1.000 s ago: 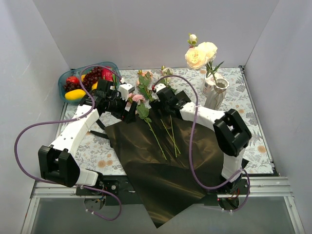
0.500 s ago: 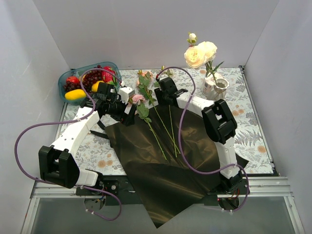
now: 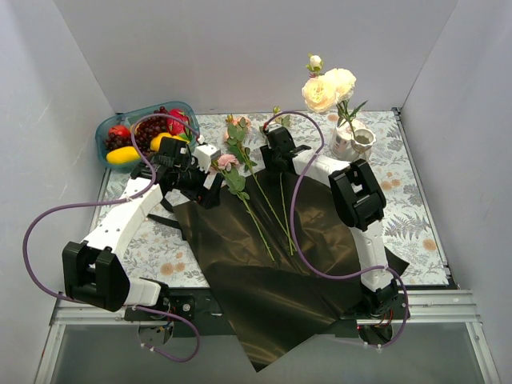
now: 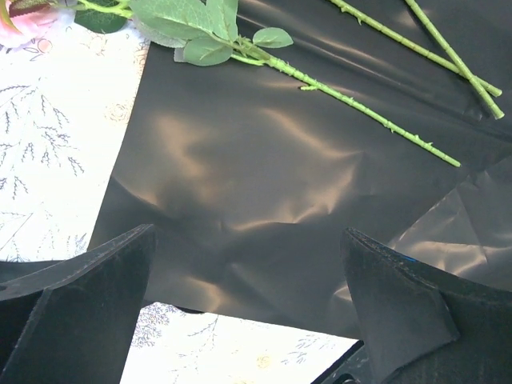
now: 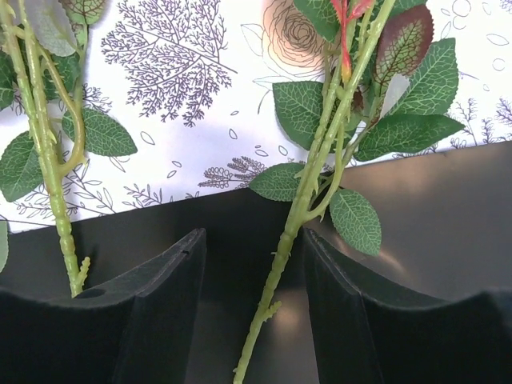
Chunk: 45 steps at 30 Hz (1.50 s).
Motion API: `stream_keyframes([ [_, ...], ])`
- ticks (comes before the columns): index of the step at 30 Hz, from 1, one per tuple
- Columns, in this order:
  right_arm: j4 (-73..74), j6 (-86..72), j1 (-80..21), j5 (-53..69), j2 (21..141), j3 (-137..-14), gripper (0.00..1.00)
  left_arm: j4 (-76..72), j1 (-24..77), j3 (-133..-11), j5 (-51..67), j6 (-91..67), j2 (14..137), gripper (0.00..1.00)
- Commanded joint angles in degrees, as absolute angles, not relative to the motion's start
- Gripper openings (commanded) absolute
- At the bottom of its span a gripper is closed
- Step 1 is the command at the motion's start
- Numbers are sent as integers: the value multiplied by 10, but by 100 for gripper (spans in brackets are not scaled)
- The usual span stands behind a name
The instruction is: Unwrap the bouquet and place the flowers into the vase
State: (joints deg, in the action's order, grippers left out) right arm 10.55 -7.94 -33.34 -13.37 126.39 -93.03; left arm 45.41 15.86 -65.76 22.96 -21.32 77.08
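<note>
Right arm's reached further back over the last second, so your right tool (image 3: 278, 152) now sits at the far edge of the wrapping paper (image 3: 272, 280), over the leafy ends of the loose flowers (image 3: 268, 212), and its jaws have narrowed. The right wrist cam is where you actually see it: the tool straddles one green stem (image 5: 298, 212), one finger just about on it and a gap left on the other side, so it's not a real pinch yet. I'd guess that's the next rose headed for the vase (image 3: 354, 144), which stands well apart at the back right of the desk (image 3: 416, 216) with cream roses (image 3: 328, 90) already in it. Only the top view shows the vase. Your left tool (image 4: 252, 320) is spread wide over the dark paper, holding nothing. A second stem (image 5: 48, 176) lies just beside the right tool's other finger, so watch you don't snag it
</note>
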Motion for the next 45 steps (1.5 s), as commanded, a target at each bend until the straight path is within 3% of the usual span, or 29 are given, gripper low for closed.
stream_keyframes([
  [1, 109, -73, -335, -127, 1242, -939, 59, 444, 156, -643, 229, -206, 744, 98],
  [10, 138, -64, -331, -132, 1257, -984, 57, 442, 156, -644, 227, -204, 746, 98],
  [13, 140, -69, -329, -125, 1266, -983, 50, 441, 156, -640, 222, -200, 742, 98],
  [14, 139, -71, -329, -123, 1270, -982, 42, 441, 156, -637, 221, -200, 741, 98],
  [17, 140, -76, -327, -118, 1274, -976, 33, 442, 156, -636, 216, -195, 739, 98],
  [19, 141, -77, -325, -119, 1275, -972, 33, 442, 156, -637, 214, -193, 738, 98],
  [32, 127, -63, -325, -119, 1173, -956, 56, 438, 154, -627, 219, -190, 734, 98],
  [45, 156, -91, -321, -139, 1204, -943, 52, 437, 154, -629, 219, -188, 738, 98],
])
